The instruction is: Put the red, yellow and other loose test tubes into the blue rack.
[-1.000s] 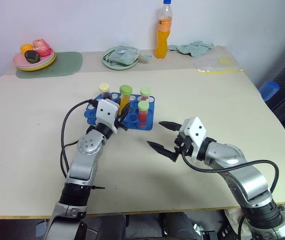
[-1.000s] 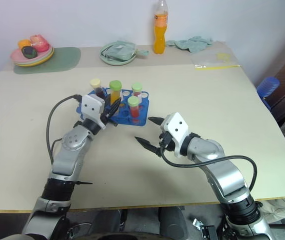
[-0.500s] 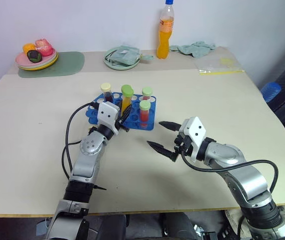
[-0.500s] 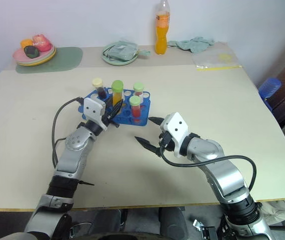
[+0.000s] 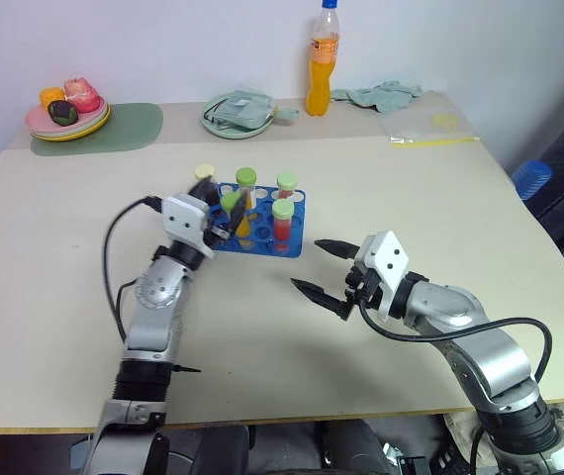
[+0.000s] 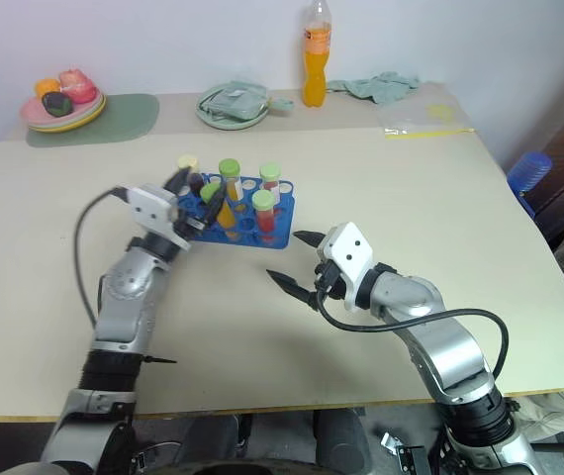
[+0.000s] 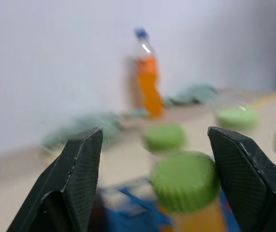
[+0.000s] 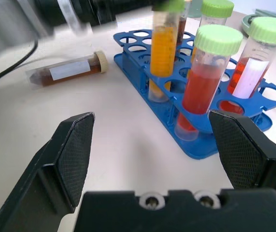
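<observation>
while your left gripper sits among the tubes, treat the step in hand as a clean exit, then a pick. the table (image 5: 440, 198) carries the blue rack (image 5: 297, 201) about midway between its left and right edges, closer to the far edge than the near one.

the left gripper (image 7: 153, 135) is over the rack's end nearest the table's left edge. its fingers are spread, with the green-capped orange tube (image 8: 163, 53) standing between them, untouched. that tube looks seated, so lift straight up and off before you swing sideways, because a sideways drag would likely tip it or its neighbours.

the right gripper (image 5: 307, 264) hangs spread and empty over bare table, near the rack's corner that faces the near and right edges. keep it parked there.

two red tubes (image 8: 201, 82) stand upright in the rack. one brown tube (image 8: 65, 71) with a cream cap lies flat on the table just beside the rack, on its left-edge side. it appears to be the loose one. approach it from above, fingers across its body, not along it, since it will probably roll.
</observation>
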Controlling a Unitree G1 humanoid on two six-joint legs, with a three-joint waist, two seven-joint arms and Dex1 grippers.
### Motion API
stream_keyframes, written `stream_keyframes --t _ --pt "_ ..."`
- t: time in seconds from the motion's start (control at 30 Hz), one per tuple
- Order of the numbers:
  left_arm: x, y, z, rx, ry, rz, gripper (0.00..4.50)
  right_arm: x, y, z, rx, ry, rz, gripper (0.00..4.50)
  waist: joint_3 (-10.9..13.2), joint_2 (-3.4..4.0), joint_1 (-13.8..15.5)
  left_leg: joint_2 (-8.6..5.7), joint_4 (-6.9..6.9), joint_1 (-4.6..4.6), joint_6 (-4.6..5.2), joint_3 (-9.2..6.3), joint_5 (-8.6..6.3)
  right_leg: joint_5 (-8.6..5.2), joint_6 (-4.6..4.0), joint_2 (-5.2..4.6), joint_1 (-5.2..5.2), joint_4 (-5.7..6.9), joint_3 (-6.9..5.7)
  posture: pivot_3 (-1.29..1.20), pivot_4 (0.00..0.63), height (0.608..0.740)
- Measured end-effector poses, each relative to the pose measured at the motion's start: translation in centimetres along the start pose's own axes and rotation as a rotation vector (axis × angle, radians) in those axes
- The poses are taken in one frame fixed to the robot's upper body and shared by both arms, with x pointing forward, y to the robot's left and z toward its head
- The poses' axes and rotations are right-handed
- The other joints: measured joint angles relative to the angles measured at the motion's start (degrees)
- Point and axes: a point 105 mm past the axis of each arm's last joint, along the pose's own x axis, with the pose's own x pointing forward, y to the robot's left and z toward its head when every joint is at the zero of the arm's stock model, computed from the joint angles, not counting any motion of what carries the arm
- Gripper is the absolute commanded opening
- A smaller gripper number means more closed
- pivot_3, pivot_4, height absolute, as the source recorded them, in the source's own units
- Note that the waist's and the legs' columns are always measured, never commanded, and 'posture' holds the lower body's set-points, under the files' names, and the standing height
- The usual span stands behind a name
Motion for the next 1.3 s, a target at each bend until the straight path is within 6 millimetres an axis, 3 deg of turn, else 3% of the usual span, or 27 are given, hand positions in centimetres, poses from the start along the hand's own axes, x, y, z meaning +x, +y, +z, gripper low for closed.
stream_keyframes --t 0.17,0.27,0.3,0.37,0.47,0.57,0.63,0.8,1.2,1.3 --pt "-0.1 3.1 3.6 0.029 -0.049 0.071 3.63 0.0 0.1 0.0 -0.001 0.000 0.009 4.17 0.0 0.00 0.0 0.00 0.00 0.00 0.00 0.00 0.00 0.00 0.00 0.00 0.00 0.00 0.00 0.00 0.150 0.740" --pt "-0.2 3.4 4.9 -0.087 -0.018 0.039 3.63 0.0 0.2 0.1 -0.003 -0.001 0.021 4.17 0.0 0.00 -0.1 0.00 0.00 0.00 0.00 -0.01 0.00 0.00 0.00 0.00 0.01 0.00 0.00 0.00 0.150 0.740" --pt "-0.3 3.2 4.8 -0.138 0.017 0.013 3.90 0.0 0.2 0.2 -0.006 -0.004 0.025 4.17 0.0 0.00 -0.1 0.01 0.00 0.00 0.00 -0.01 0.00 0.00 0.00 0.00 0.02 0.00 0.00 0.00 0.150 0.740" --pt "-0.7 2.8 4.1 -0.177 0.104 -0.020 4.44 0.1 0.2 0.3 -0.012 -0.007 0.033 4.17 0.0 0.00 -0.1 0.01 0.00 0.02 0.00 -0.02 0.00 0.00 0.00 0.02 0.02 0.00 0.00 0.00 0.150 0.740" --pt "-1.8 3.4 1.9 -0.177 0.310 -0.005 4.44 0.2 0.0 0.4 -0.016 -0.008 0.040 4.17 0.0 0.00 -0.3 0.03 -0.03 0.04 0.00 -0.01 0.00 0.00 0.00 0.07 0.00 0.02 0.01 0.00 0.150 0.740" --pt "-4.0 5.4 -1.0 -0.080 0.703 0.064 4.44 -0.1 -0.2 0.1 -0.026 0.012 0.054 4.17 0.0 -0.02 -0.4 0.02 -0.02 0.05 0.01 -0.03 0.00 -0.01 0.00 0.08 -0.01 0.08 0.01 0.00 0.150 0.740" --pt "-4.8 6.4 -1.5 -0.082 0.889 0.126 4.44 -0.3 -0.4 -0.1 -0.029 0.020 0.061 4.17 0.0 -0.06 -0.1 0.01 0.00 0.04 0.01 -0.05 -0.01 -0.01 0.01 0.08 0.03 0.07 -0.02 0.00 0.150 0.740" --pt "-5.8 3.7 -1.5 -0.184 1.139 -0.085 4.44 0.0 -0.2 0.1 -0.042 0.007 0.094 4.17 0.0 -0.08 -0.6 0.06 -0.08 0.04 -0.01 -0.03 0.00 -0.01 0.01 0.07 -0.05 0.05 0.01 0.00 0.150 0.740" --pt "-8.6 3.3 -4.3 -0.191 1.373 -0.051 4.44 0.2 0.4 -0.2 -0.023 0.008 0.097 4.17 0.0 -0.08 -1.3 0.06 -0.07 0.03 -0.03 -0.08 0.01 -0.02 -0.01 0.01 -0.09 0.09 0.09 0.00 0.150 0.740" --pt "-8.8 3.1 -4.7 -0.197 1.392 -0.035 3.65 0.3 0.5 -0.2 -0.022 0.007 0.098 4.17 0.0 -0.08 -1.2 0.05 -0.07 0.03 -0.03 -0.08 0.01 -0.02 -0.01 0.01 -0.09 0.09 0.10 0.00 0.150 0.740"
